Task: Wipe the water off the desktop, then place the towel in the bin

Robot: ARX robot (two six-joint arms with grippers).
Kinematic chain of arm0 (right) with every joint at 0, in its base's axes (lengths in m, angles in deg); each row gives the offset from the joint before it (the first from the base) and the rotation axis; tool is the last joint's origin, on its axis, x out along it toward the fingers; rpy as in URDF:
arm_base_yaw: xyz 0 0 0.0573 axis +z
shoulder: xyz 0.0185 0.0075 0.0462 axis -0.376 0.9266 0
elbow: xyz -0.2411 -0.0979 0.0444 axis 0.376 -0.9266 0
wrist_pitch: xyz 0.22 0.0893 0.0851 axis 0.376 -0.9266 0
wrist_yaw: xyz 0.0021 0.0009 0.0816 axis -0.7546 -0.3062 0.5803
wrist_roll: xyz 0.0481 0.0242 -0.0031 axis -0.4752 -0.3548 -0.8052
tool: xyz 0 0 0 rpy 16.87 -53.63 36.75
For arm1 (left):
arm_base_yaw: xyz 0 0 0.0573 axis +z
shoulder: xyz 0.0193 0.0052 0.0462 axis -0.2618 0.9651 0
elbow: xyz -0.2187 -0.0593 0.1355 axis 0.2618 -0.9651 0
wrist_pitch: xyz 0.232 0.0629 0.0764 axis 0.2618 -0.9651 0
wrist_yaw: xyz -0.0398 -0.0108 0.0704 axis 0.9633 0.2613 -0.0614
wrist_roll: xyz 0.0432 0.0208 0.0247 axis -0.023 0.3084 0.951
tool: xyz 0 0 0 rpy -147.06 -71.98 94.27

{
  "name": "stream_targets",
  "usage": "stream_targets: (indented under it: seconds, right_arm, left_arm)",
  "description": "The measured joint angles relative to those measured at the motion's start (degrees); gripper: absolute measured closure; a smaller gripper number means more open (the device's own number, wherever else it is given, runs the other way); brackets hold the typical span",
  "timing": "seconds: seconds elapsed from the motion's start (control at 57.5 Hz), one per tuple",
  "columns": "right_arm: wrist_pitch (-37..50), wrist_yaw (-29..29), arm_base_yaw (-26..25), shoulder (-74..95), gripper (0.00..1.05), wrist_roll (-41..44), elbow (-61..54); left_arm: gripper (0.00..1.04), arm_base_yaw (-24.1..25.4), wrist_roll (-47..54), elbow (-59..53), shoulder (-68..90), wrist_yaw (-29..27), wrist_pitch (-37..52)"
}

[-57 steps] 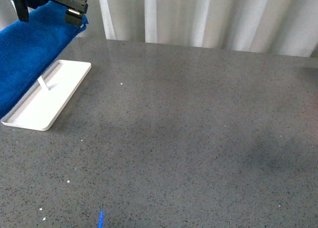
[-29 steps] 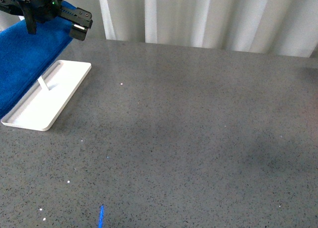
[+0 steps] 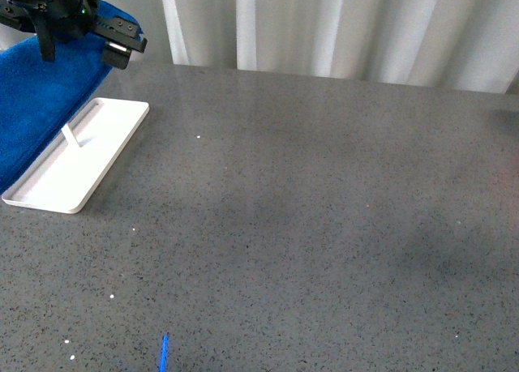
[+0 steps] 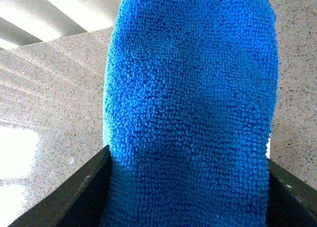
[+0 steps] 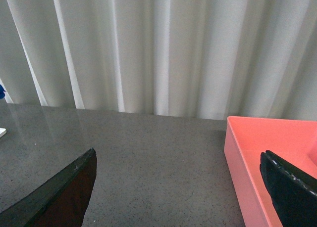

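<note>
Left hand [image 3: 81,48]: up at the far left corner of the desktop [image 3: 308,226], over the far end of the towel [image 3: 40,104]. Fingers [image 4: 74,197] spread wide, one on each long side of the cloth. Left wrist view: blue plush [image 4: 190,64] fills the whole gap from finger to finger. Cannot tell if the pads press it.

Towel: bright blue, thick, lying long from under my left hand back toward me, off the left edge of the front view.

White tray [image 3: 77,157]: flat, rectangular, just beside the towel on the side toward my right hand, running parallel to it. A short white post stands up from it.

Right hand [image 5: 178,158]: not in the front view. In its own wrist view the fingers [image 5: 59,197] stand wide apart with nothing between them. Just past one fingertip, a coral-pink bin [image 5: 267,148], its near wall and floor in view.

Surface: dark grey, stone-like, finely speckled, slightly glossy. A few bright white flecks scattered between my hands and me. One short blue streak [image 3: 164,352] at the near edge, well away from the left hand.

Room: pale pleated curtain [image 3: 340,23] hanging behind the far edge of the desktop, across the full width. Right wrist view shows the same folds [image 5: 148,49] ahead of that hand.
</note>
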Motion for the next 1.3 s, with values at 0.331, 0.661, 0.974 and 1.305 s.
stream_targets:
  seconds: [0.331,0.661,0.974,1.305]
  right_arm:
    - [0.0,0.0,0.0,0.0,0.07,0.02,0.0]
    - [0.0,0.0,0.0,0.0,0.07,0.0,0.0]
    - [0.0,0.0,0.0,0.0,0.07,0.0,0.0]
    - [0.0,0.0,0.0,0.0,0.07,0.0,0.0]
  left_arm:
    - [0.88,0.02,0.83,-0.39,-1.29,-0.15,0.09]
    - [0.99,0.85,0.94,-1.4,-5.38,1.11,0.11]
    - [0.99,2.14,-2.01,-4.57,-15.67,5.44,4.2]
    - [0.99,-6.38,-18.18,-14.08,-29.64,22.03,14.62]
